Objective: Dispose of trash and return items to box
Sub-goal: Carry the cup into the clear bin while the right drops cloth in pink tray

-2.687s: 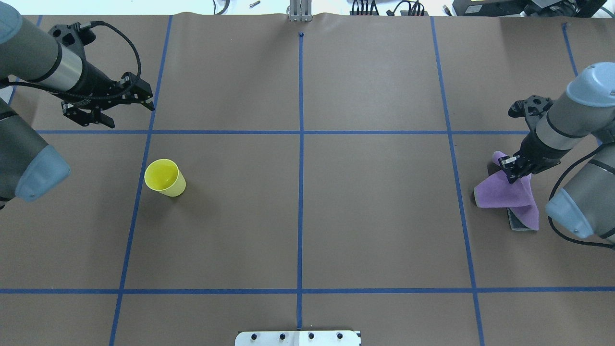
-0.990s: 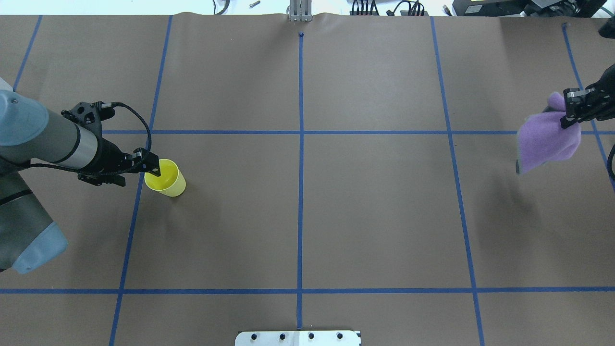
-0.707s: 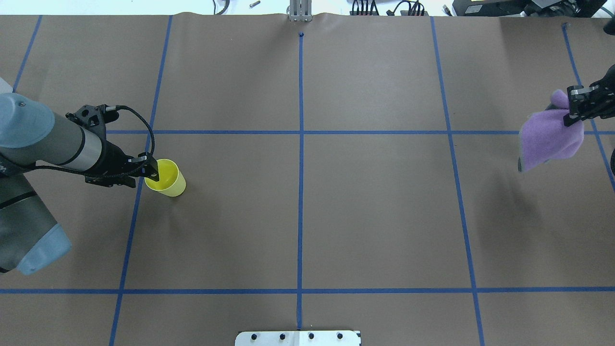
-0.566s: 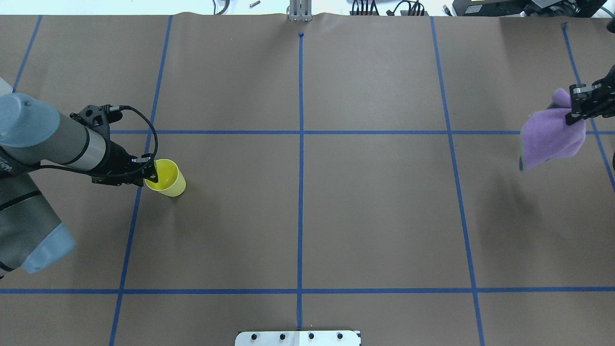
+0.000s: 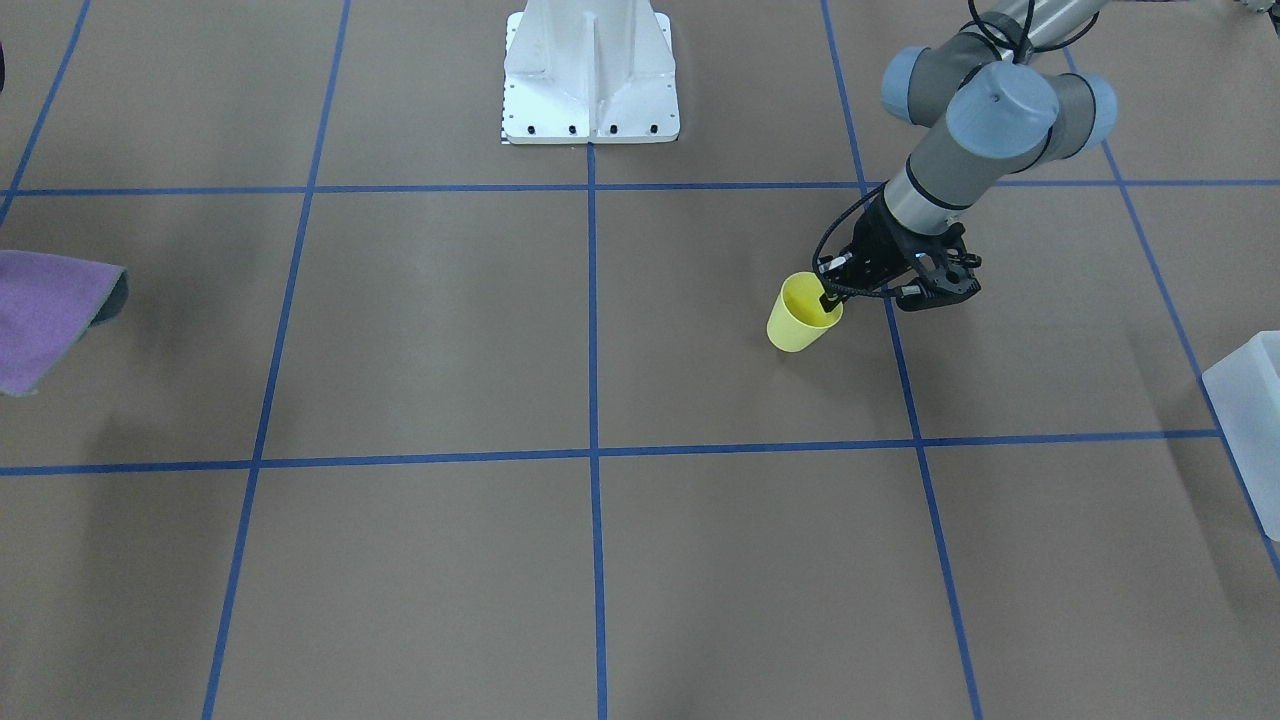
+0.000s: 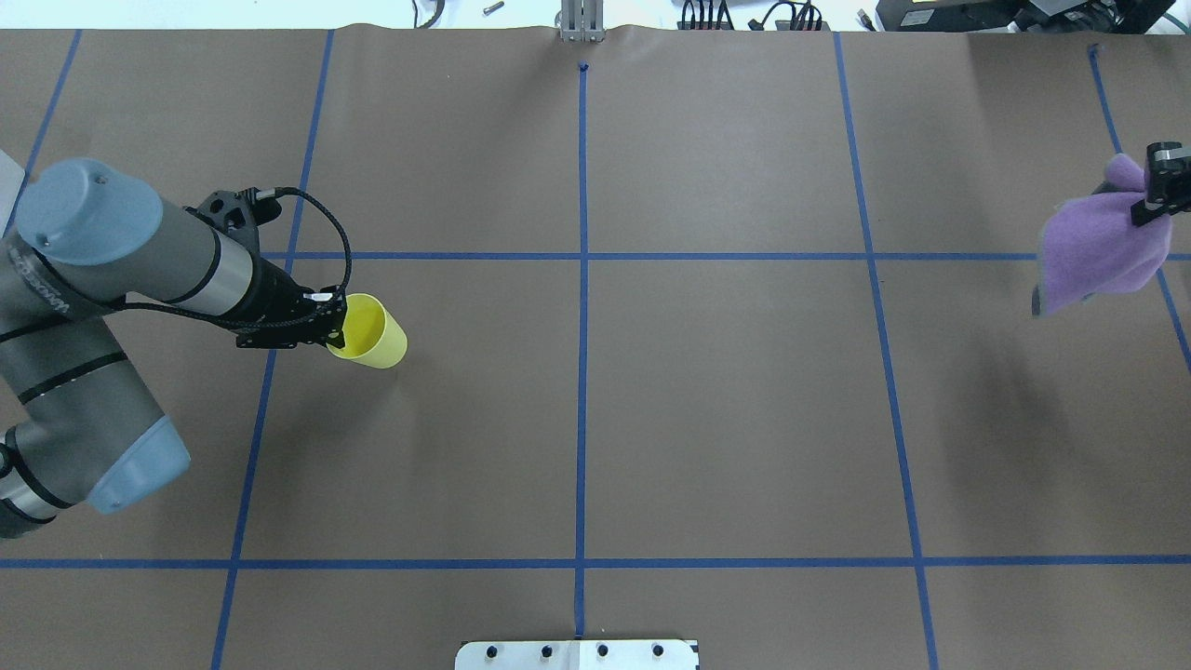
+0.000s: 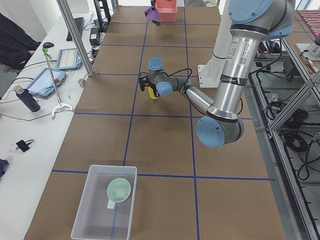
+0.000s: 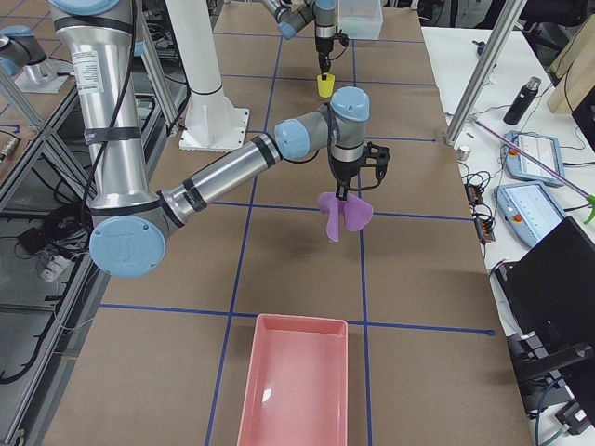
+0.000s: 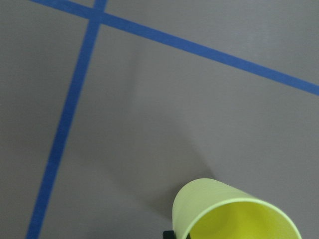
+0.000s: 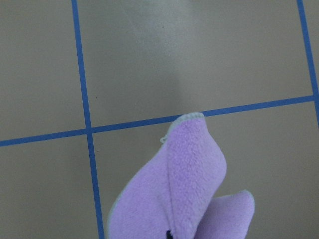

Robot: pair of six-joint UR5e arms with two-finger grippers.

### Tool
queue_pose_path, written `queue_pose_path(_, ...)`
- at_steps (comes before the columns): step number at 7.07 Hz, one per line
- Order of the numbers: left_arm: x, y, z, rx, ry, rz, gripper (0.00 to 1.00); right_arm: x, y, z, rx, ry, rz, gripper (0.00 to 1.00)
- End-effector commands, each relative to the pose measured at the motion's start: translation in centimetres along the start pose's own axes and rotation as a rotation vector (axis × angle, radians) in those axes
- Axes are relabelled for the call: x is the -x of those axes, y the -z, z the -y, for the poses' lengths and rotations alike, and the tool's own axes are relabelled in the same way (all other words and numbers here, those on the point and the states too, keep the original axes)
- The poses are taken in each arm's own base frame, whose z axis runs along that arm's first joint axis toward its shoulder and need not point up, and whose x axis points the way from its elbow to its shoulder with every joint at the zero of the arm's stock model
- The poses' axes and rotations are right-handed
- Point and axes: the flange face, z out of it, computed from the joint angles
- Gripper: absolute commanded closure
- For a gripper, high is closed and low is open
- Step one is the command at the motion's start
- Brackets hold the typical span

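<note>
The yellow cup point(image 6: 374, 332) hangs tilted from my left gripper point(image 6: 333, 321), which is shut on its rim, one finger inside; it also shows as the cup point(image 5: 798, 318) and, close up, the cup point(image 9: 234, 214). Whether its base touches the paper I cannot tell. The frosted box point(image 7: 81, 207) stands at the table's left end with the pale green bowl point(image 7: 119, 190) inside; a corner of the box point(image 5: 1250, 400) shows at the front view's right edge. My right gripper point(image 6: 1154, 191) is shut on a purple cloth point(image 6: 1103, 253) hanging above the table.
A pink tray point(image 8: 297, 390) lies at the table's right end. The white robot pedestal point(image 5: 590, 80) stands at the near middle edge. A person point(image 7: 15, 40) sits at a side table with tablets and a bottle point(image 7: 25, 99).
My left gripper came down to the cup, shut on its rim and shifted it right, tilting it. My right gripper lifted the purple cloth and carried it toward the right edge.
</note>
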Motion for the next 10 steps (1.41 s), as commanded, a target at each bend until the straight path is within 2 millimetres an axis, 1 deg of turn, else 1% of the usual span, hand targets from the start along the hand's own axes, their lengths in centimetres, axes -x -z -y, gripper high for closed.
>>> queue_pose_path(1, -1.6, 6.4, 1.9, 0.035, 0.057, -0.036, 1.0, -6.8, 1.0, -0.4, -0.008, 0.057, -0.018, 1.0)
queue_pose_path(2, -0.4, 9.2, 4.8, 0.019, 0.095, -0.043, 1.0, -12.5, 1.5, 0.0, -0.01, 0.103, -0.051, 1.0)
queue_pose_path(3, 1.6, 11.1, 7.9, -0.025, 0.073, -0.025, 1.0, -18.4, 2.2, 0.4, -0.003, 0.161, -0.071, 1.0)
queue_pose_path(4, 4.1, 12.4, 11.1, -0.058, 0.032, 0.023, 1.0, -24.6, 2.5, 0.8, 0.005, 0.196, -0.082, 1.0)
queue_pose_path(5, 6.7, 14.5, 14.1, -0.09, 0.011, 0.06, 1.0, -30.2, 2.8, 0.7, 0.01, 0.229, -0.105, 1.0)
queue_pose_path(6, 9.8, 17.1, 16.9, -0.121, -0.009, 0.089, 1.0, -33.6, 3.1, 0.3, 0.02, 0.256, -0.139, 1.0)
queue_pose_path(7, 13.9, 19.7, 19.9, -0.117, -0.04, 0.092, 1.0, -35.6, 1.6, 0.0, 0.053, 0.24, -0.152, 1.0)
queue_pose_path(8, 18.0, 22.1, 22.5, -0.122, -0.042, 0.081, 1.0, -36.9, 0.4, -0.3, 0.08, 0.214, -0.153, 1.0)
queue_pose_path(9, 22.4, 24.1, 24.7, -0.137, -0.072, 0.103, 1.0, -38.3, -0.7, -0.8, 0.113, 0.194, -0.185, 0.57)
queue_pose_path(10, 27.1, 26.4, 26.6, -0.134, -0.113, 0.133, 1.0, -38.2, -1.0, -0.8, 0.116, 0.185, -0.181, 0.01)
